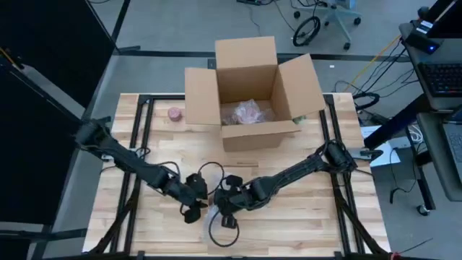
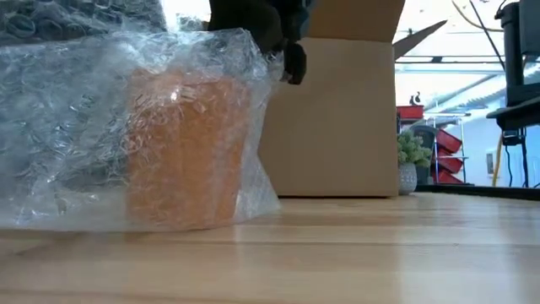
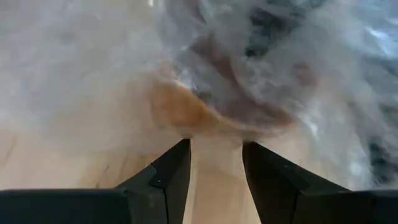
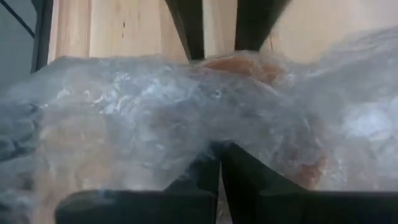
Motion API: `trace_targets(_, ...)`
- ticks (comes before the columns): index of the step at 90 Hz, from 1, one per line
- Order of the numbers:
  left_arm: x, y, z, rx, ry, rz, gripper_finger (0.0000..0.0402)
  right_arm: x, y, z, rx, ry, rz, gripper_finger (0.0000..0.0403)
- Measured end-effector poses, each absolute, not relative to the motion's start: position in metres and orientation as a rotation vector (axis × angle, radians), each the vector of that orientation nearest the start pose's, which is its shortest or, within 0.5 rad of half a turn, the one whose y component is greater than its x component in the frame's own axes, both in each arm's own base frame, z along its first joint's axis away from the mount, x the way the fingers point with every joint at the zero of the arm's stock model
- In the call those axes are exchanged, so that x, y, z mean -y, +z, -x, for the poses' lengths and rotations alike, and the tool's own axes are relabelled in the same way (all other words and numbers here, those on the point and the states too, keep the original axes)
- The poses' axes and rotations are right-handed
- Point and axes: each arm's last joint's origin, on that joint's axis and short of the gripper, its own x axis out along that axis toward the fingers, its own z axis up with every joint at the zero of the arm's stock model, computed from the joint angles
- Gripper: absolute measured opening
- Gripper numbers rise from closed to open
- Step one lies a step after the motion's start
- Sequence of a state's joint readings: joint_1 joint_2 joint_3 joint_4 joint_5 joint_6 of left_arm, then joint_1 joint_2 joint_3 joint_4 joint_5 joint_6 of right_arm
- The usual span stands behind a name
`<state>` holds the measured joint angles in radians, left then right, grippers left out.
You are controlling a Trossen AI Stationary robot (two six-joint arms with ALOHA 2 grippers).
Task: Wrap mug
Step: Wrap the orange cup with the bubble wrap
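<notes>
Carefully, the right gripper (image 4: 219, 163), pinched on the bubble wrap (image 2: 101, 110), should pull it snug round the orange mug (image 2: 187, 152) while the open left gripper (image 3: 216, 165) steadies.

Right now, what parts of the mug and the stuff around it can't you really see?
- Mug, low view: bubble wrap blurs its surface; no handle can be made out.
- Mug, high view: hidden under both hands; left hand, right hand.
- Cardboard box, high view: a wrapped item inside, too small to identify.
- Pink object, high view: too small to tell.
</notes>
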<state>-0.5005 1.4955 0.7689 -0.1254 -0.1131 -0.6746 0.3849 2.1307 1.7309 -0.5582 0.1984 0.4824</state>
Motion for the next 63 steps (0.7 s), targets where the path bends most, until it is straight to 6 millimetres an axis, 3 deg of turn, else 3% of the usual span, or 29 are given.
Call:
trace_targets(16, 0.138, 0.18, -0.26, -0.839, -0.098, 0.397, 0.0135, -0.175, 0.206, -0.43, -0.935, -0.042, -0.175, 0.0)
trace_targets(39, 0.143, 0.198, -0.268, -0.79, -0.146, 0.422, 0.0135, -0.184, 0.183, -0.424, -0.88, -0.054, -0.319, 0.0)
trace_targets(63, 0.145, 0.199, -0.273, -0.769, -0.182, 0.417, 0.0135, -0.178, 0.154, -0.419, -0.797, -0.057, -0.449, 0.0)
